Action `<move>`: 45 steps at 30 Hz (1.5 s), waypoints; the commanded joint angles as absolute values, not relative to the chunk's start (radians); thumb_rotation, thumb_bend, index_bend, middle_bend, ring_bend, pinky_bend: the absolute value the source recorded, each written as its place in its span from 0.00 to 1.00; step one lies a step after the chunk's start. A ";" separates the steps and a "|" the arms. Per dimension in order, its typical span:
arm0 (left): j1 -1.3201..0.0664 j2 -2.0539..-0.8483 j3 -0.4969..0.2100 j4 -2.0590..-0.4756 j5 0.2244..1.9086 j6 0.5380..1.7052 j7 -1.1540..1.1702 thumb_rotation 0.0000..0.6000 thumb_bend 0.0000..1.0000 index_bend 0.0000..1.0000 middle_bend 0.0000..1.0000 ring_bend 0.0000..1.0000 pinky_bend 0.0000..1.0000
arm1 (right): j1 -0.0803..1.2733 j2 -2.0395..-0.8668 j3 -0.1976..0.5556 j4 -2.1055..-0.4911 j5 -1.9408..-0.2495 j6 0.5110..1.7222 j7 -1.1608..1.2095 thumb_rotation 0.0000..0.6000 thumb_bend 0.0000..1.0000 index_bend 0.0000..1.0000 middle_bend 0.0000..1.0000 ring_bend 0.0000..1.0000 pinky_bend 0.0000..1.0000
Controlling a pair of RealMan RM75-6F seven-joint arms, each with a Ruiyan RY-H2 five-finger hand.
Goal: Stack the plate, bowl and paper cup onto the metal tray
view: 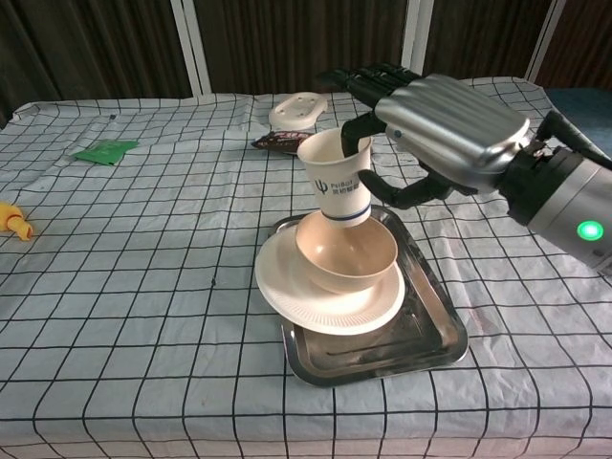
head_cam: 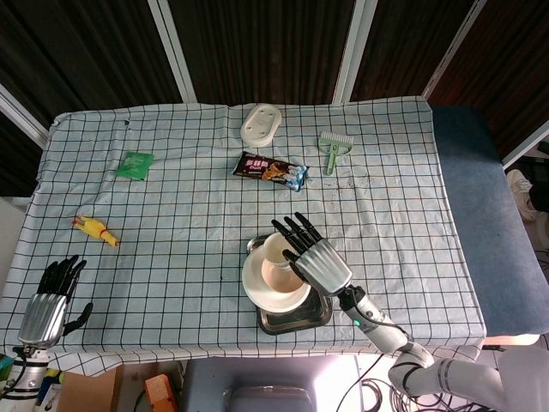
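Observation:
The metal tray (view: 432, 337) lies at the table's front middle, with the white plate (view: 306, 298) on it and the beige bowl (view: 356, 258) on the plate. My right hand (view: 442, 132) holds the white paper cup (view: 339, 177) by its rim, a finger inside and the thumb outside. The cup is tilted, its base still above the bowl, near its back rim. From the head view the right hand (head_cam: 314, 260) covers part of the cup (head_cam: 274, 248) and bowl above the tray (head_cam: 300, 314). Holding nothing, my left hand (head_cam: 47, 307) rests at the front left corner, fingers apart.
At the back lie a white soap dish (head_cam: 262, 123), a snack packet (head_cam: 270, 170) and a green brush (head_cam: 333, 150). A green packet (head_cam: 135, 164) and a yellow toy chicken (head_cam: 94, 230) are on the left. The table's right edge borders a blue surface.

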State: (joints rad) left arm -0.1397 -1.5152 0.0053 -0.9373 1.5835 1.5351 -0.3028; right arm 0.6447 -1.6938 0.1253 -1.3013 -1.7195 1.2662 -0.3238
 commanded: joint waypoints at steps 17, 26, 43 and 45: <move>-0.145 -1.521 0.003 -0.917 1.580 1.525 -0.344 1.00 0.34 0.00 0.00 0.00 0.00 | 0.613 -1.818 0.005 -1.058 -1.743 1.299 -0.172 1.00 0.47 0.40 0.01 0.00 0.00; -0.145 -1.521 0.001 -0.922 1.577 1.526 -0.342 1.00 0.34 0.00 0.00 0.00 0.00 | 0.578 -1.742 -0.032 -1.143 -1.718 1.277 -0.132 1.00 0.37 0.35 0.01 0.00 0.00; -0.112 -1.428 0.037 -1.078 1.597 1.547 -0.223 1.00 0.34 0.00 0.00 0.00 0.00 | 0.349 -1.308 -0.031 -1.651 -1.643 1.525 -0.531 1.00 0.22 0.04 0.00 0.00 0.00; -0.108 -1.403 0.045 -1.130 1.600 1.542 -0.203 1.00 0.34 0.00 0.00 0.00 0.00 | 0.271 -1.192 -0.070 -1.770 -1.567 1.552 -0.561 1.00 0.22 0.02 0.00 0.00 0.00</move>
